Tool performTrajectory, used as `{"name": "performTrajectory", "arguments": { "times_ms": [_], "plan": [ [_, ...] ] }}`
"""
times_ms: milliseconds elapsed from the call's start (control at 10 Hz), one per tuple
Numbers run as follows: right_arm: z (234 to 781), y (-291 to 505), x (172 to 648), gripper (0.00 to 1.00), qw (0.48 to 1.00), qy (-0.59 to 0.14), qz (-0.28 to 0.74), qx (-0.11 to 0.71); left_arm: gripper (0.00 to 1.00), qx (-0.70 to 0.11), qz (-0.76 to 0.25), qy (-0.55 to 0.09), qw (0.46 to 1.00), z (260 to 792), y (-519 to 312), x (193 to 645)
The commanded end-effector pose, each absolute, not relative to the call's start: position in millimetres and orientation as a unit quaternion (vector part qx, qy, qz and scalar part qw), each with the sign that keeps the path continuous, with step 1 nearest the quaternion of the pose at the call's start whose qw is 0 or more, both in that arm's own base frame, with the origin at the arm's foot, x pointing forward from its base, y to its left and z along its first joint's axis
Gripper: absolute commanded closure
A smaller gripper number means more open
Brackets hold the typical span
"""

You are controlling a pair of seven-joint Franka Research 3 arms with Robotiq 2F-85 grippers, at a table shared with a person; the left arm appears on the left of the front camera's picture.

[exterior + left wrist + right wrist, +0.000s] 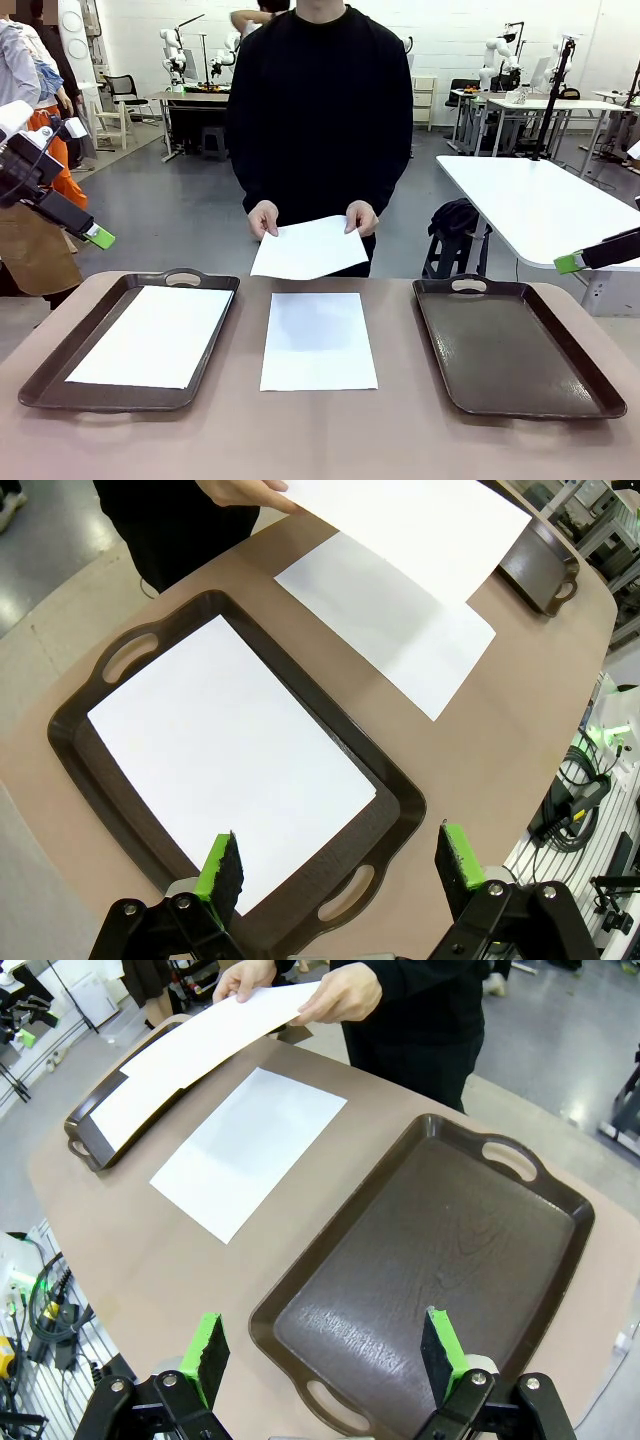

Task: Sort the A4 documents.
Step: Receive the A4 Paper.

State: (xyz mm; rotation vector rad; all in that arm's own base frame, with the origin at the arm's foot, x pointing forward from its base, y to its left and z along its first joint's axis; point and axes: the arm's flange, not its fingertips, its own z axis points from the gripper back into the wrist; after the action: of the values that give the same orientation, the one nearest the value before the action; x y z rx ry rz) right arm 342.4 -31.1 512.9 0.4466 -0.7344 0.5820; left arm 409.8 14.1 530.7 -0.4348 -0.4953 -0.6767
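- A4 documents: you have three plain white sheets in the front view.
- First sheet (150, 335) lies flat inside the left tray (40, 375), at about 8 o'clock from the middle of the table (320, 440).
- Second sheet (318, 340) lies flat on the bare tabletop at dead centre, between the two trays and touching neither.
- Third sheet (308, 248) sits at 12 o'clock, raised off the table at its far edge. The person's hands (263, 218) pinch it, one at each far corner.
- Right tray (510, 345) is at about 4 o'clock, with its glossy dark floor showing from rim to rim.
- Your left gripper (340, 860) has its green-padded fingers spread wide and grips nothing. In its wrist view it hangs above one handled end of the left tray, with the first sheet ahead and to the left at about 11 o'clock. In the front view it is at 9 o'clock, off the table's left side and well above the tray.
- Your right gripper (325, 1345) also has its fingers wide apart and holds nothing. It hangs above one handled end of the right tray. In the front view its green tip shows at 3 o'clock.
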Motion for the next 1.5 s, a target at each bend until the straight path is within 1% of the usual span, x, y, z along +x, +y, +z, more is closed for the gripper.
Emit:
{"name": "performTrajectory", "arguments": {
  "times_ms": [0,1400],
  "plan": [
    [510.7,-31.2,343.9,0.00,0.865,-0.351,0.279,0.224,0.00,-0.209,-0.326,-0.238,0.891,530.4,14.1,410.0],
    [510.7,-31.2,343.9,0.00,0.865,-0.351,0.279,0.224,0.00,-0.209,-0.326,-0.238,0.891,530.4,14.1,410.0]
  ]
}}
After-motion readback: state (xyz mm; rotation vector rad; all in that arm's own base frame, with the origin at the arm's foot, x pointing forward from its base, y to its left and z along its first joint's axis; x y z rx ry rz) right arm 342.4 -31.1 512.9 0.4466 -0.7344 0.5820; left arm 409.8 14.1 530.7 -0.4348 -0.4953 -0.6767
